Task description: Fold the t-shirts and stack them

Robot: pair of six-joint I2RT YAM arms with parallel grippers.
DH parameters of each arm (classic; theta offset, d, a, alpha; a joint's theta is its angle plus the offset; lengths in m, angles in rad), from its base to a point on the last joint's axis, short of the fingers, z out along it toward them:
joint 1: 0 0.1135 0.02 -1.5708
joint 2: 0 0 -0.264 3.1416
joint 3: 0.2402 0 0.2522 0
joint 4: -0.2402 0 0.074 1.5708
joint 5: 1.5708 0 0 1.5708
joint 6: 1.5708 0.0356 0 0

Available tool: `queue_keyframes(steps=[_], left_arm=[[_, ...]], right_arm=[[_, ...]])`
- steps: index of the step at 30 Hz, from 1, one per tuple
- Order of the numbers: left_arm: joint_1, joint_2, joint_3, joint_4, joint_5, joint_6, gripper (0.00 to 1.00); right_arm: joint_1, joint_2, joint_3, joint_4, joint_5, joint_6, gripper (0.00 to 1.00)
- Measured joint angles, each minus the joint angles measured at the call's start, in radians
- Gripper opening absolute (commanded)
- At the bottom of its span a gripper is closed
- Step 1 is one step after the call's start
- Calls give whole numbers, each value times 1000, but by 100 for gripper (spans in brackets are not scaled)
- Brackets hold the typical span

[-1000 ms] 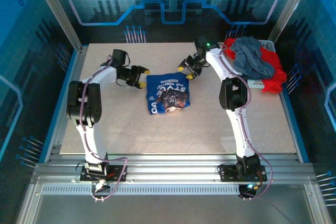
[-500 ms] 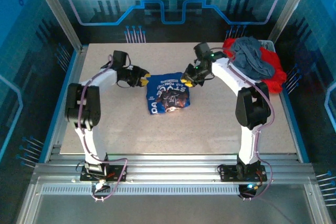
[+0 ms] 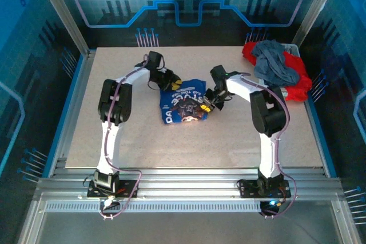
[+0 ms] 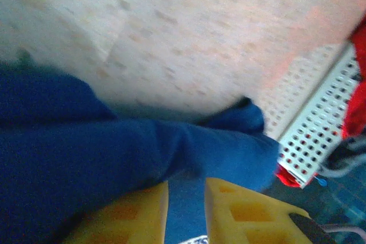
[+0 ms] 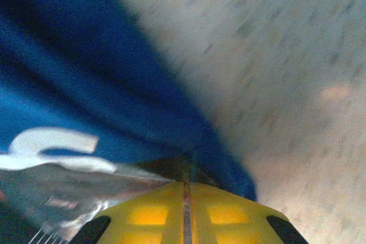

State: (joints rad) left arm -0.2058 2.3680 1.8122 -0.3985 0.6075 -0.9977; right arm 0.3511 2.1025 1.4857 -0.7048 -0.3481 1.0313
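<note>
The royal-blue t-shirt (image 3: pixel 182 106) with a black-and-white print lies folded into a rough square in the middle of the table. My left gripper (image 3: pixel 175 82) is at its far left corner. In the left wrist view, blue cloth (image 4: pixel 114 147) runs between the yellow fingers of that gripper (image 4: pixel 186 215), which is still part open around it. My right gripper (image 3: pixel 206 107) is at the shirt's right edge. In the right wrist view its jaws (image 5: pixel 184 190) are pressed together, with a fold of the blue cloth (image 5: pixel 86 84) pinched at the tips. A slate-grey t-shirt (image 3: pixel 274 64) lies on red t-shirts (image 3: pixel 297 84) at the back right.
The pile sits in a white perforated basket (image 4: pixel 320 135) at the table's back right corner. The speckled tabletop (image 3: pixel 229 141) is bare in front of the blue shirt and to its sides. Blue walls and metal posts ring the table.
Both arms swung inward onto the blue t-shirt, and the right gripper went from open to shut on its cloth, while the left only narrowed to part open. The shirt's far edge has bunched and shifted slightly.
</note>
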Motion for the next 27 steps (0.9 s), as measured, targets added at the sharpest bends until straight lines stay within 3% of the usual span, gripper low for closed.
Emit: queue_keyframes(steps=[9, 12, 15, 18, 20, 23, 27], left_arm=[[0, -24, 64, 5, -30, 8, 50], [-3, -166, -43, -2, -97, 1, 50], [-34, -415, -256, 13, -173, -58, 49], [-130, -659, -472, 65, -241, -170, 49], [-240, -769, -605, 139, -283, -283, 49], [-374, -800, -766, 261, -338, -453, 50], [-457, -722, -871, 369, -428, -648, 53]], right_arm=[[-11, 15, 3, 8, -34, -23, 17], [-12, -9, 0, 10, -31, -45, 22], [-29, -84, -33, 47, -35, -61, 31], [-72, -155, -44, 93, -63, -84, 36], [-104, -159, -10, 123, -88, -110, 38], [-121, -93, 86, 130, -111, -147, 40], [-118, 63, 226, 126, -133, -196, 44]])
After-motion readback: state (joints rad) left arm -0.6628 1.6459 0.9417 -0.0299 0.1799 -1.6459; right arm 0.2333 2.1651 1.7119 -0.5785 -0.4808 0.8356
